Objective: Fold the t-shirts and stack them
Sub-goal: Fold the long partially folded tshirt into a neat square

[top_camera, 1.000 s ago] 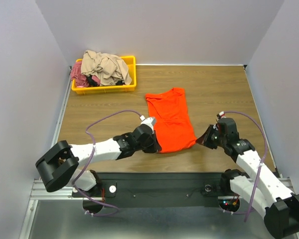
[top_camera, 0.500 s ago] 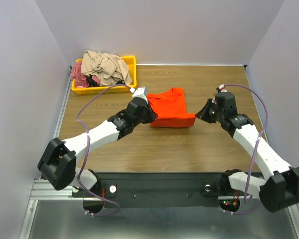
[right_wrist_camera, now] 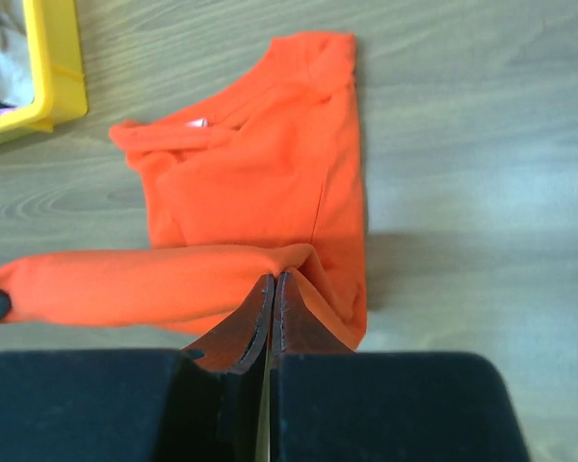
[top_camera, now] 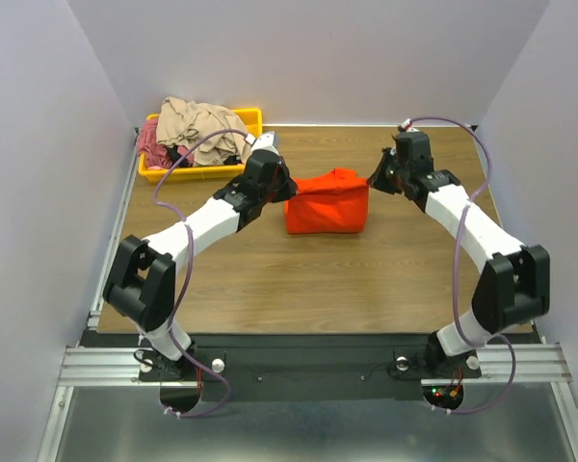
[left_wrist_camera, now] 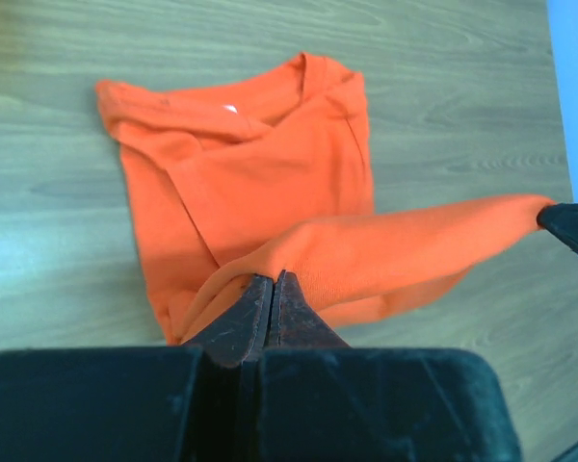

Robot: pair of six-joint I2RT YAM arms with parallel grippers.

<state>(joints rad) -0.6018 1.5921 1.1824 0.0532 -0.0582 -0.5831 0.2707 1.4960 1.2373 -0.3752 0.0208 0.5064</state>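
Note:
An orange t-shirt (top_camera: 328,205) lies on the wooden table, its near hem lifted and stretched over the rest toward the collar. My left gripper (top_camera: 285,188) is shut on the hem's left corner (left_wrist_camera: 260,269). My right gripper (top_camera: 374,179) is shut on the hem's right corner (right_wrist_camera: 289,260). The hem hangs taut between them above the table. In the left wrist view the shirt (left_wrist_camera: 241,173) lies flat below with the collar at the far end. It also shows in the right wrist view (right_wrist_camera: 260,173).
A yellow bin (top_camera: 252,120) at the back left holds a heap of beige and pink shirts (top_camera: 197,130). Its corner shows in the right wrist view (right_wrist_camera: 58,67). White walls close in the table on the left, back and right.
Both grippers have carried the shirt's near hem away from the table's front toward the back, folding the shirt over itself. Both arms have stretched out farther.

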